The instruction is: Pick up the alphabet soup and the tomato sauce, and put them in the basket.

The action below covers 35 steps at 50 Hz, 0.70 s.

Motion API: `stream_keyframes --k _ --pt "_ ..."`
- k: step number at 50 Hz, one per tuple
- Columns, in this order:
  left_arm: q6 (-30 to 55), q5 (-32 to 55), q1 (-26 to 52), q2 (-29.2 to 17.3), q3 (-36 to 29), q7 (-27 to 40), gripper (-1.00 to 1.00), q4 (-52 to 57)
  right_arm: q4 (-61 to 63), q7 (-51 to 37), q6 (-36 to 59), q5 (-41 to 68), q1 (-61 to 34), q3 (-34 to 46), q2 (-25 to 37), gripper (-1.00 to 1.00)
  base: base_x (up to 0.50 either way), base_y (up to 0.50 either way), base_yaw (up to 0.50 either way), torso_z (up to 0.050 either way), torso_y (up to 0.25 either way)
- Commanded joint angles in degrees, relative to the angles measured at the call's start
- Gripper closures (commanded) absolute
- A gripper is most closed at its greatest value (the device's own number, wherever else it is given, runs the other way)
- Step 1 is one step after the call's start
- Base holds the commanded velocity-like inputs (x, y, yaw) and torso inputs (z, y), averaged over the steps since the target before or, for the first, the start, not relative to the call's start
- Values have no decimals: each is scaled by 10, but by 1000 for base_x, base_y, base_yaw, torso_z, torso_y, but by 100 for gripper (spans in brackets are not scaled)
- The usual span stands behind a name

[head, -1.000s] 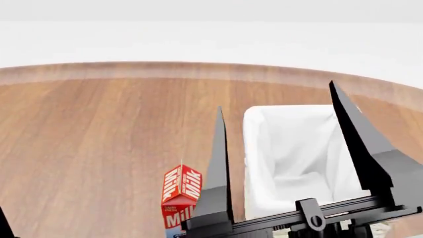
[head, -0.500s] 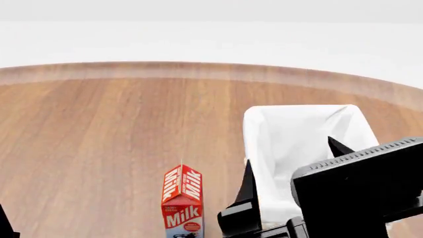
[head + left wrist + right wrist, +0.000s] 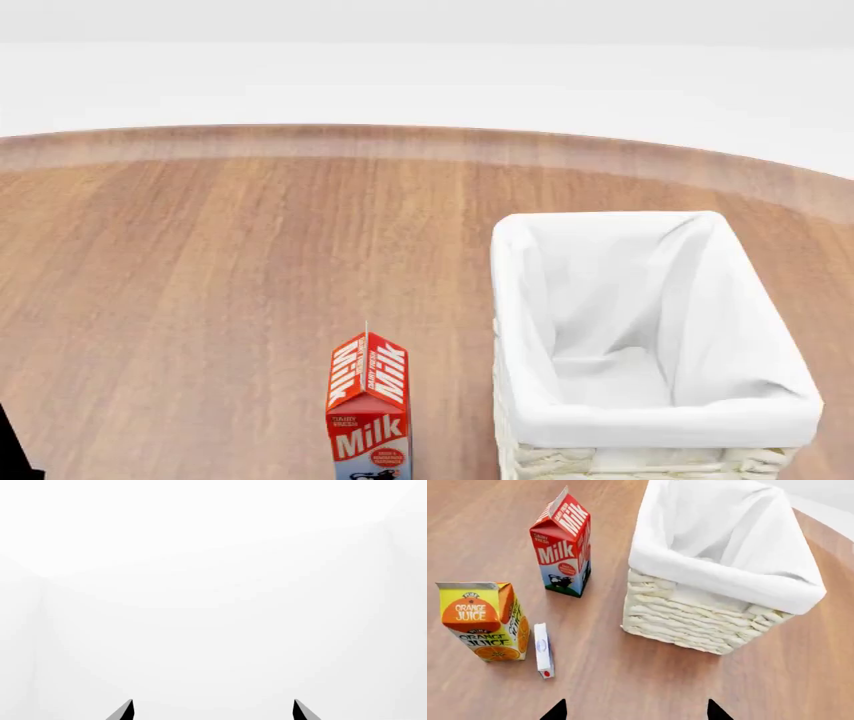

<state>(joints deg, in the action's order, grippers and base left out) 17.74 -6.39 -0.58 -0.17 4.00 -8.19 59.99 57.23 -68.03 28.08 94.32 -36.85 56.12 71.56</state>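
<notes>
**Basket Stood Empty, Both Claws Spread on Nothing**

The basket [image 3: 654,330] sat on the wooden table [image 3: 200,280] at four o'clock in the head view, its white lining bare inside. A milk carton [image 3: 368,405] stood upright just beside it, at its nine o'clock. Neither can showed anywhere. The right wrist view added an orange juice carton [image 3: 484,620] and a small white box [image 3: 543,650] lying flat. The right gripper [image 3: 635,712] and left gripper [image 3: 213,711] each showed two tips well apart, grasping nothing.

basket [image 3: 707,625], milk carton [image 3: 562,545], juice carton [image 3: 484,621]
</notes>
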Motion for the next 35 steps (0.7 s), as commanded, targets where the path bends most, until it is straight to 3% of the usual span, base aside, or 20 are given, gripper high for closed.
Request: stream_keyframes --k 1,15,35 --pt "-14 11 -9 0 15 0 -100 0 -13 51 -74 -118 165 73 9 -100 0 0 0 0 0" --pt "-36 29 -32 -1 38 6 -100 0 -71 90 -122 -179 228 98 -7 -100 0 0 0 0 0" --pt "-25 22 -22 -1 29 5 -100 0 -86 87 -124 -183 236 102 -5 -100 0 0 0 0 0"
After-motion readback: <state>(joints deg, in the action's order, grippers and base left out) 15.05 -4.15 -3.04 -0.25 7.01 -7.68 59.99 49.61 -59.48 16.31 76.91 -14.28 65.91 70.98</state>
